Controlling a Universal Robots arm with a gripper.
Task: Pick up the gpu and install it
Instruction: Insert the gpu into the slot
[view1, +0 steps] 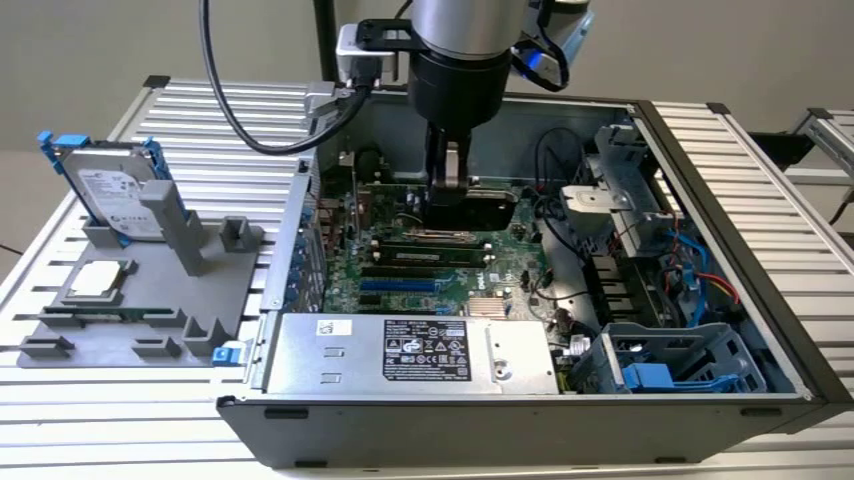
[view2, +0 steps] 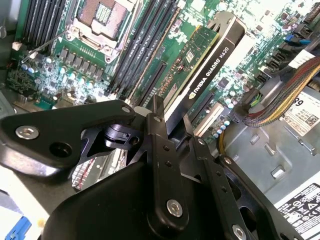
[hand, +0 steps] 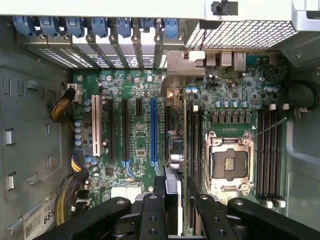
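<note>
The gripper (view2: 172, 125) clenches the gpu (view2: 210, 55) above the motherboard (hand: 135, 90). Judging by this, keep the card edge parallel to the slot at twelve o'clock.

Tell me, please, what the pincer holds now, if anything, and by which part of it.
The pincer is shut on the gpu, gripping its upper long edge near the middle, a finger on each face. The card hangs on edge over the motherboard inside the computer case.
</note>
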